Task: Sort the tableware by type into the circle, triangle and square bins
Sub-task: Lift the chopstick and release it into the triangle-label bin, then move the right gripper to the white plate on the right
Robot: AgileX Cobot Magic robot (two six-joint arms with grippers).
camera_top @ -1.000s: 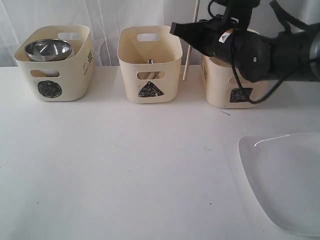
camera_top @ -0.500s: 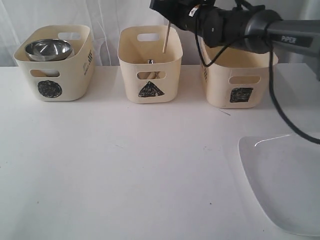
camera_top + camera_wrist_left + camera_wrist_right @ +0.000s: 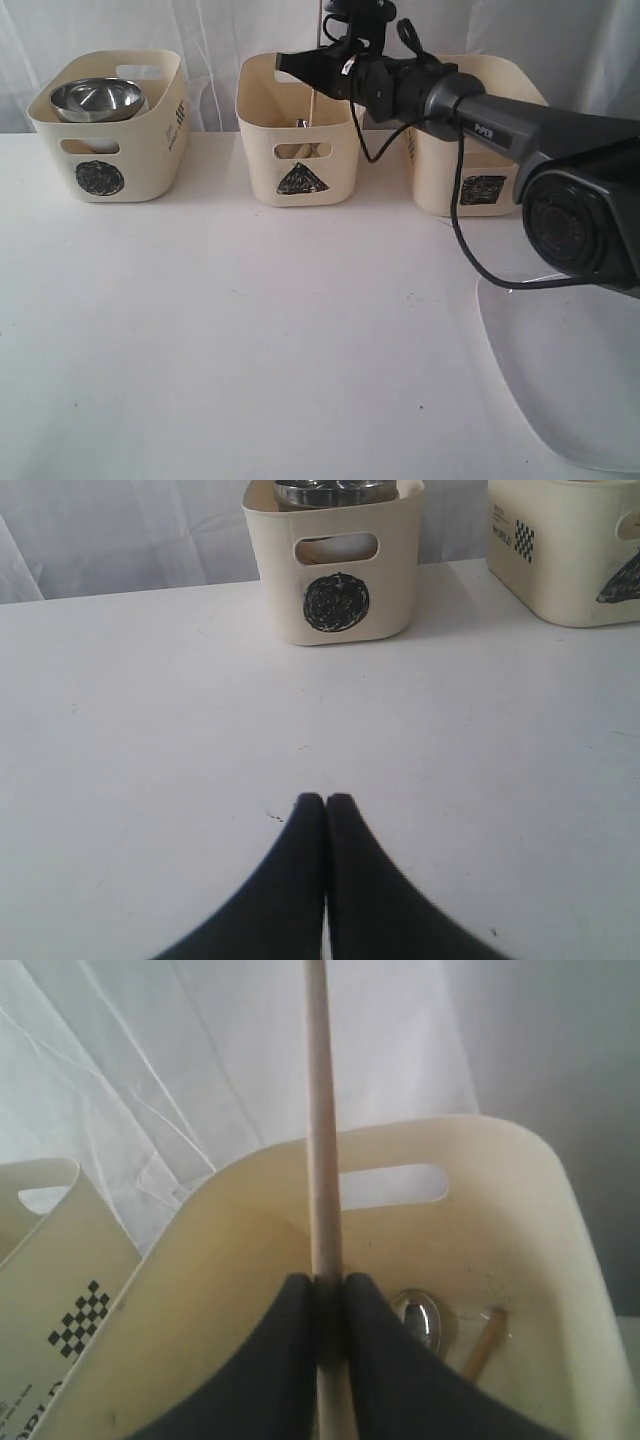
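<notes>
White table (image 3: 250, 350): a chopstick (image 3: 318, 1140), pinched by the right pincer (image 3: 320, 1295), hangs over the triangle bin (image 3: 340, 165) at 12 o'clock, where its twin (image 3: 483, 1345) and a spoon (image 3: 425, 1320) lie. At 10 o'clock the circle bin (image 3: 150, 170) holds a steel bowl (image 3: 97, 98). By my reckoning the tray (image 3: 570, 380) at 4 o'clock is empty, and the left pincer (image 3: 325, 805) is pressed together.

Left fingers (image 3: 290, 890) pressed together, low; right arm (image 3: 520, 120) stretched out high, right fingers (image 3: 288, 1365) pinched near-closed

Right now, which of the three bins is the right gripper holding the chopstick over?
The triangle bin, in the middle: the right gripper holds the chopstick over it. The circle bin and square bin stand to either side.
</notes>
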